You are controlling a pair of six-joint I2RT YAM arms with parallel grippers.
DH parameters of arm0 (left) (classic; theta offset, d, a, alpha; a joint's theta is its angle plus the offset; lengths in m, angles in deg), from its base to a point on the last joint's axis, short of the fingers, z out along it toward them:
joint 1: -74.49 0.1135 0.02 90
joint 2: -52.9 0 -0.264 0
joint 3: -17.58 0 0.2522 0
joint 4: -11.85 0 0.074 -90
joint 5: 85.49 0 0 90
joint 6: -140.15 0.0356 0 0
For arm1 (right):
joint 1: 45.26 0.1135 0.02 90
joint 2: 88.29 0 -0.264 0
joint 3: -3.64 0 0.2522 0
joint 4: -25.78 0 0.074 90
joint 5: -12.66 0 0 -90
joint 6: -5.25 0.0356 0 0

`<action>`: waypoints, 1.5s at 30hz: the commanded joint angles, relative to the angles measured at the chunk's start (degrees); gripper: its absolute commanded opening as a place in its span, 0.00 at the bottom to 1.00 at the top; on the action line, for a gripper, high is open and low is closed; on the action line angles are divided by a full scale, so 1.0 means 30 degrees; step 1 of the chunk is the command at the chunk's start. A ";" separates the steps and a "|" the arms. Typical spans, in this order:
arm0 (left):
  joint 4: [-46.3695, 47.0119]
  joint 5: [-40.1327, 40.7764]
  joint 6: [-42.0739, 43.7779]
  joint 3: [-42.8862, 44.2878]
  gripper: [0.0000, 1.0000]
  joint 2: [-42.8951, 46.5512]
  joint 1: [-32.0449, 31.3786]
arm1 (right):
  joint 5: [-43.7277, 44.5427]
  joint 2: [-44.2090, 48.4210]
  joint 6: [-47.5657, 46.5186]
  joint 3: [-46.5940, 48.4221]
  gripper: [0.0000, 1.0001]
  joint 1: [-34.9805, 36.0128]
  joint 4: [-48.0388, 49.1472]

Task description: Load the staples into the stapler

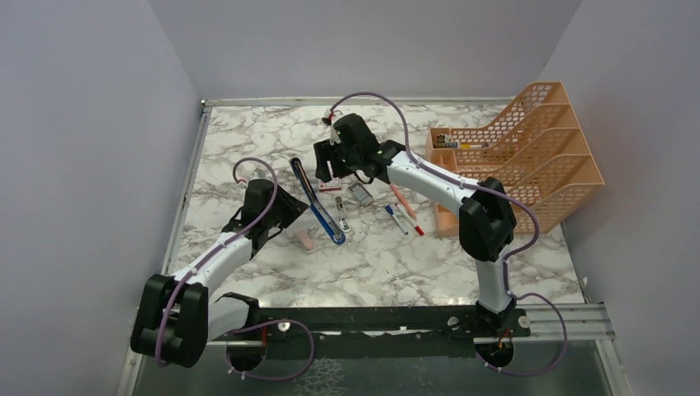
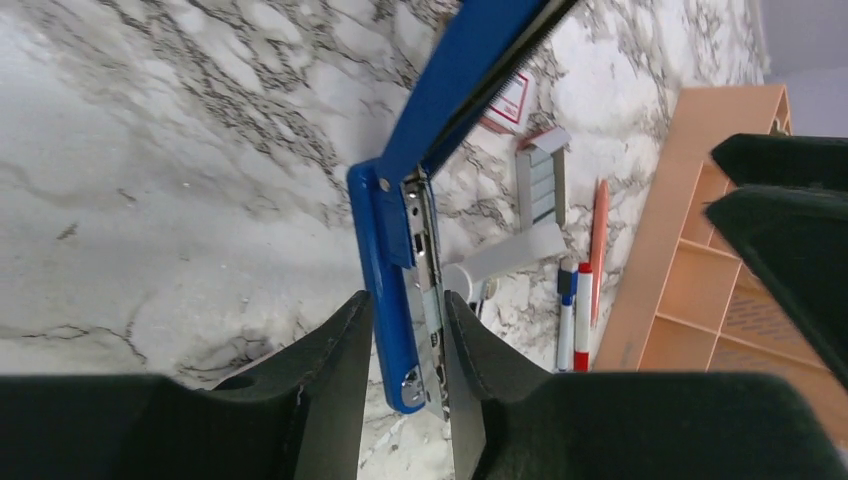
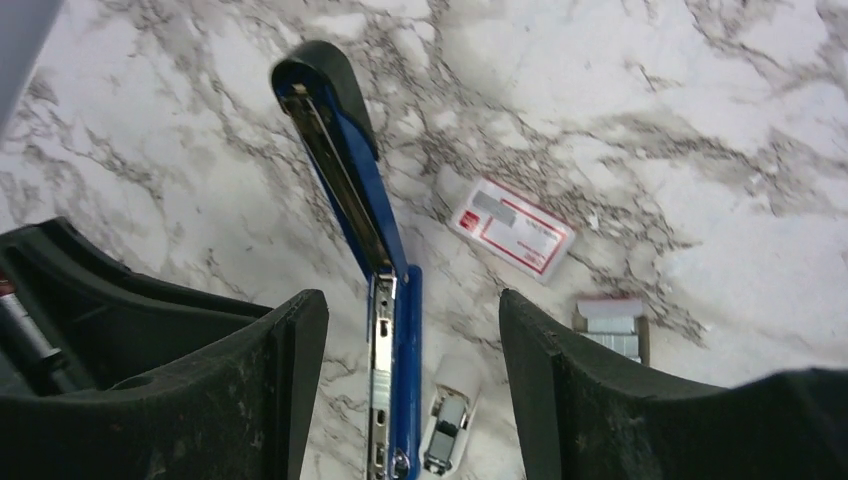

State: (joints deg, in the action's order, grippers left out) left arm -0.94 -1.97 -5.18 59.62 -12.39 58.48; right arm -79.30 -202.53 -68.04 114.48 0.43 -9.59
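Note:
The blue stapler (image 1: pixel 327 223) lies opened on the marble table, with its dark top arm swung back and its silver channel (image 3: pixel 380 350) exposed. My left gripper (image 2: pixel 408 305) is partly open and empty, just left of the stapler and above the table. My right gripper (image 3: pixel 410 390) is open and empty, and hovers above the stapler (image 3: pixel 405 330). The red-and-white staple sleeve (image 3: pixel 512 227) and the grey tray of staple strips (image 3: pixel 612 328) lie on the table just right of the stapler. Both also show in the left wrist view: the sleeve (image 2: pixel 510 100) and the tray (image 2: pixel 542 175).
A small white oblong block (image 3: pixel 450 425) lies right beside the stapler. A pink eraser (image 1: pixel 305 240) lies near my left gripper (image 1: pixel 299 216). Blue-capped and red-capped pens (image 1: pixel 404 220) and an orange pen (image 1: pixel 403 200) lie to the right. An orange file rack (image 1: pixel 528 157) stands at the right.

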 commanded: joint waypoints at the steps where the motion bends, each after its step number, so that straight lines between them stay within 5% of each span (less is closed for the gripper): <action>1: 0.1594 -0.0588 -0.0758 -0.0803 0.33 -0.0442 0.1116 | -0.2090 -0.1313 -0.1023 0.2343 0.69 0.0142 0.1639; 11: 0.1704 -0.0963 -0.0487 -0.1074 0.34 -0.1067 0.2047 | -0.1308 -0.5231 -0.2090 0.7986 0.77 0.0707 0.1456; 22: 0.2631 -0.1953 -0.0298 -0.1053 0.35 -0.2097 0.2114 | -0.0328 -0.7949 -0.3024 1.0449 0.76 0.1190 0.0706; 32: 0.4752 -0.3104 -0.0290 -0.1263 0.27 -0.4066 0.2114 | 0.0593 -0.7979 -0.2765 1.0828 0.42 0.1296 0.0352; 45: 0.6610 -0.5487 0.0994 -0.0691 0.22 -0.6646 0.1863 | 0.1076 -0.6111 -0.1948 0.8828 0.39 0.1576 0.2958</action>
State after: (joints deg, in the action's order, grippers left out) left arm 15.76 -14.60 -4.50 56.05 -30.49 64.36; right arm -78.40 -224.47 -75.69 140.99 4.49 -5.46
